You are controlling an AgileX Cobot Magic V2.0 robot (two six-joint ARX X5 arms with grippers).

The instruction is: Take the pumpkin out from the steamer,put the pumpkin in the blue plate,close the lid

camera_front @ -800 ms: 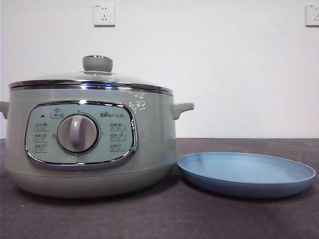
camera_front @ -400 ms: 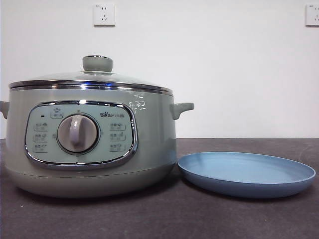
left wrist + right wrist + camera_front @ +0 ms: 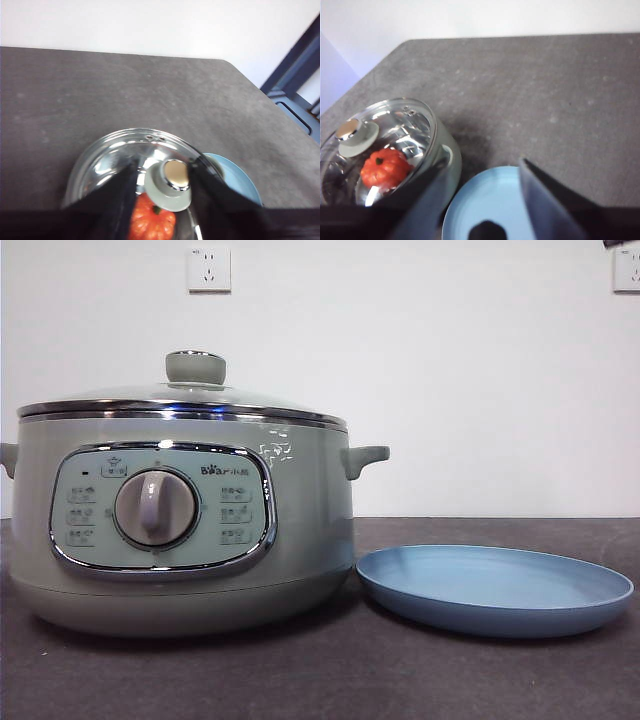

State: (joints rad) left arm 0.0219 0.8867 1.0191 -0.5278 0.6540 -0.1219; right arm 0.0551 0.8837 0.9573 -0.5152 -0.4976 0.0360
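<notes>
My left tool (image 3: 162, 200) hangs partly open, clear of the lid (image 3: 125, 155) knob, gripping nothing; bare worktop (image 3: 100, 85) lies beyond.

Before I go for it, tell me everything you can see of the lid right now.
The lid is a shallow glass dome with a chrome rim and a round pale green knob capped in shiny metal. It sits closed and level on the steamer. Small vent holes show near its edge. Through the glass, the pumpkin is visible inside. The left gripper hangs above it, jaws partly open, clear of the knob, not visibly touching.
</notes>
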